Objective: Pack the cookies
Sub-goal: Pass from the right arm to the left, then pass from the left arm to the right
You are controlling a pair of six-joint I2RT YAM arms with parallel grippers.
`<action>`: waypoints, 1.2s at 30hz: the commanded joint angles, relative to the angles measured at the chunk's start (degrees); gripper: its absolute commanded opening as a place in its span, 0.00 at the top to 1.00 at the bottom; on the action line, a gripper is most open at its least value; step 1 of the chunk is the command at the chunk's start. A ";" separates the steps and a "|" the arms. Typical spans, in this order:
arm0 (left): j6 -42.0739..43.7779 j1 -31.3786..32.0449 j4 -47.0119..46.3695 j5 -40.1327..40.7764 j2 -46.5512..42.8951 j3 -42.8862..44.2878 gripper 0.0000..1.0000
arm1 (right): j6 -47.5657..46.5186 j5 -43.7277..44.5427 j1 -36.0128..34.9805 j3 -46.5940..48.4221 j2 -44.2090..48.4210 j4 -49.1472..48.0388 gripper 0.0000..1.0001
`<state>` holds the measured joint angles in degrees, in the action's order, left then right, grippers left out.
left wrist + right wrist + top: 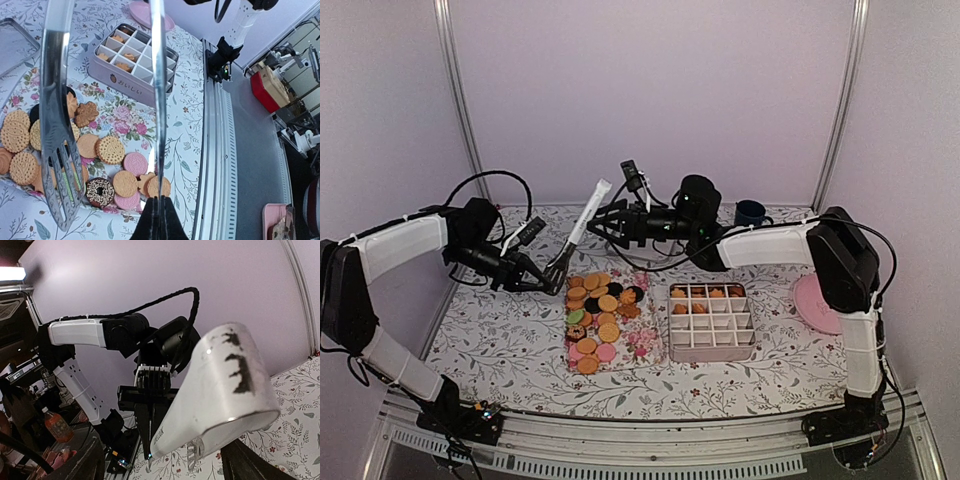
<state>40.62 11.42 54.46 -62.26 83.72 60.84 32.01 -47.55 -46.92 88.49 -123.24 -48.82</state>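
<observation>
the cookies (pixel 598 305) lie heaped on the floral tray (pixel 645 342), centre of the overhead frame. they look light, stiff and crumbly, best pinched gently across the flat faces. the left gripper (pixel 540 271) clamps metal tongs (pixel 57 150). the right gripper (pixel 612 226) is at a white sleeve (pixel 590 208), and its jaws stand open.

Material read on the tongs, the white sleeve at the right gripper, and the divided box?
Tongs: polished metal, likely stainless; mirror-like glare, slotted blade. White sleeve at the right gripper: matte paper or thin plastic, can't tell which; smooth surface with black print. Divided box: grey, metallic-looking wall with printed text, probably tin; the white dividers could be card or plastic.
</observation>
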 commanded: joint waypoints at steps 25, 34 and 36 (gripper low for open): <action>3.59 0.42 2.30 2.34 -0.78 2.18 1.00 | -1.60 -0.15 3.59 -1.38 3.52 3.70 0.17; 3.51 0.52 2.28 2.05 -0.57 2.57 1.00 | -2.64 -0.24 3.61 -0.50 3.08 4.83 0.17; 3.41 0.51 2.27 2.12 -0.40 2.53 1.00 | -1.32 -1.96 3.23 0.53 2.41 3.54 0.16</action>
<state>43.11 11.60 56.66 -58.63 83.77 61.80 28.91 -47.09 -43.38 87.66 -121.97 -42.17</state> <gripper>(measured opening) 0.007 0.833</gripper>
